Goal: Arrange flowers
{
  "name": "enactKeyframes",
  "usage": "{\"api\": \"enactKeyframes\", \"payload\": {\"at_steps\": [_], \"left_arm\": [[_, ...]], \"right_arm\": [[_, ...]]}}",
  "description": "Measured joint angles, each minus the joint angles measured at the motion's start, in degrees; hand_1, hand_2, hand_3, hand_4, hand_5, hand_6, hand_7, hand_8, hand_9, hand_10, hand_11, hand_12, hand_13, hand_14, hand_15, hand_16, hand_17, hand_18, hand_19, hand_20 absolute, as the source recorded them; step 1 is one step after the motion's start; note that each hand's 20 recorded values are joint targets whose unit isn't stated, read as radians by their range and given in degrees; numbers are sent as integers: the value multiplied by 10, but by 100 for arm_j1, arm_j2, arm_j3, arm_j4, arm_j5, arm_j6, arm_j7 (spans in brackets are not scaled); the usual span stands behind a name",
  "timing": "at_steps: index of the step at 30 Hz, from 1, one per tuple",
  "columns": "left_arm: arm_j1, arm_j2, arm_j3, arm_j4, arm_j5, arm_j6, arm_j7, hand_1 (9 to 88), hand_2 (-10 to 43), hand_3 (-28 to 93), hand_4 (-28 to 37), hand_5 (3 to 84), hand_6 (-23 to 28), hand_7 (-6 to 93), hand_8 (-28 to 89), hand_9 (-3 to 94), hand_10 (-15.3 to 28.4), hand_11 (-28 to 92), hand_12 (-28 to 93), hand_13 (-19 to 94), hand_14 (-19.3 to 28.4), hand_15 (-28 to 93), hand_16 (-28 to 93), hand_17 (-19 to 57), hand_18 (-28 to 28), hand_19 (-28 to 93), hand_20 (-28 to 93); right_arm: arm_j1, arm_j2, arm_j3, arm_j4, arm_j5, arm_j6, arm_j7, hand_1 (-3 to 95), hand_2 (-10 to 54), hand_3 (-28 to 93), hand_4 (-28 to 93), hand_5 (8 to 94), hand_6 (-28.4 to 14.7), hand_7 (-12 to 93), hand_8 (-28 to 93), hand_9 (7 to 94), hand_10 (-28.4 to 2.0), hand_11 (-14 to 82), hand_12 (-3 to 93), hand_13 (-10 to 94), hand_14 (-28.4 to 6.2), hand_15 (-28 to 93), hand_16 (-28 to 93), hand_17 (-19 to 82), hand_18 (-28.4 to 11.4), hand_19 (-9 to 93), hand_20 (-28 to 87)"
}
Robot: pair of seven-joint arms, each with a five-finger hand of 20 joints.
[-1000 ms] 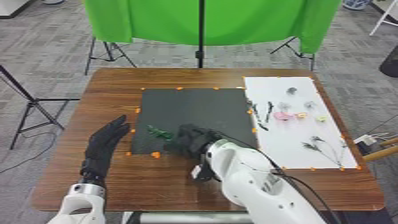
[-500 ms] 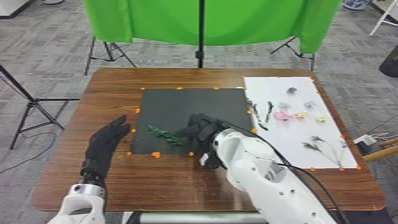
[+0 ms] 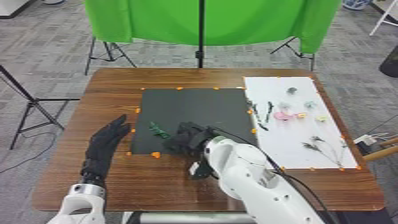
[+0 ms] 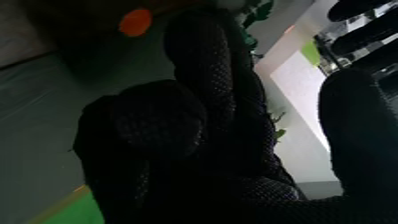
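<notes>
- Sprig (image 3: 158,131), green and leafy, on the left part of the dark mat (image 3: 195,102), lower left of the frame in the head view; its lower end goes out of sight at the right hand (image 3: 185,140).
- Change over the last half second: right hand has shifted leftward and a little down the frame, now covering part of the sprig that was in sight. What shows of the sprig lies steeper than it did.
- Reading: placement looks unsettled, angle probably being adjusted; sprig likely the first piece of the arrangement.
- Right hand: low over the mat, right at the sprig. Wrist view has green leaves (image 4: 259,12) close against the black glove. Whether it is clamped on the sprig or merely pressing it, cannot tell.
- Left hand (image 3: 107,140): fingers straight and relaxed, nothing held, over the table's left side, well apart from the sprig.
- Remaining stock on the white sheet (image 3: 306,135), right of the frame: pink flower (image 3: 283,116) with small yellow blooms (image 3: 322,119) nearby, dark stems (image 3: 264,117) along the sheet's left side, feathery stems (image 3: 329,150) lower down.
- Next, by my judgement: settle the angle, then lift clear without dragging. Glove fabric could snag a leaf and turn the sprig again. Thin and light, it would probably slide easily.
</notes>
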Motion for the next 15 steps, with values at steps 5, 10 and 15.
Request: {"api": "enactKeyframes", "payload": {"at_steps": [5,10,15], "left_arm": [[-1,-12,0,1,0,-1,3,182,-4,667,-283,417,9,93,-75,424,97,134,134,317,119,93,21,41,100,12,164],[-22,-23,8,8,0,-26,3,184,-7,660,-283,415,-3,99,-79,428,74,135,132,319,104,95,20,41,99,12,165],[-36,-32,9,9,0,-31,3,187,-10,658,-283,411,-13,108,-87,434,52,142,130,324,90,99,18,42,96,12,165]], "right_arm": [[7,-67,10,51,227,-8,34,172,84,671,-120,793,-40,158,-66,855,-166,385,306,910,-66,584,330,697,-100,932,479],[16,-171,7,123,379,-21,76,154,88,689,-129,791,-35,156,-67,862,-165,379,303,911,-65,583,329,696,-101,932,477],[16,-298,6,203,468,-23,131,139,94,700,-139,790,-31,149,-67,865,-164,375,305,915,-65,579,328,696,-101,932,471]]}}
